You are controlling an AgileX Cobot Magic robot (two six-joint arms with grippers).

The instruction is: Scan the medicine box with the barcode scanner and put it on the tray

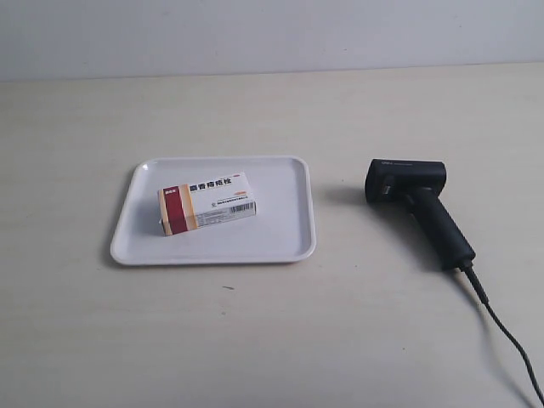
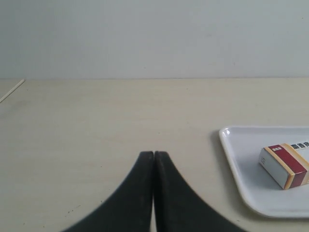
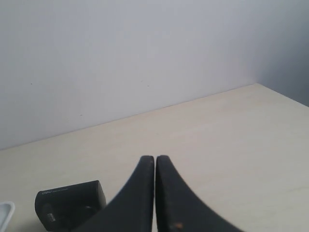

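Box-on-tray layout first, ext. view: the medicine box (image 1: 206,202) lay flat inside the tray (image 1: 289,246), roughly mid-tray, red/tan band end toward the tray edge farthest from the barcode scanner (image 1: 419,204). Scanner lay on its side on the table (image 1: 255,340), well apart from the tray on the side opposite the band end, head pointing toward the tray, cable (image 1: 501,327) trailing away from the tray. Neither arm showed in this view. Judging by that, box sat where the task wants it to end up; whether it had been scanned can't be told from the pics.

Left wrist view: left gripper (image 2: 154,157) had jaws pressed together, nothing between them, hanging over bare table. Tray corner and the banded end of the box (image 2: 285,166) showed off to one side of the jaws, well apart from them, no contact. Probably a parked or start pose, since the jaws weren't lined up on the box.

Right wrist view: right gripper (image 3: 155,160) also had jaws together, empty. Scanner head (image 3: 70,203) sat near the jaws but off to one side, partly hidden behind one finger; not touching. A sliver of tray rim (image 3: 5,212) showed just beyond the scanner, on the side away from the jaws. Scanner lay on its side prob. so its handle is graspable.
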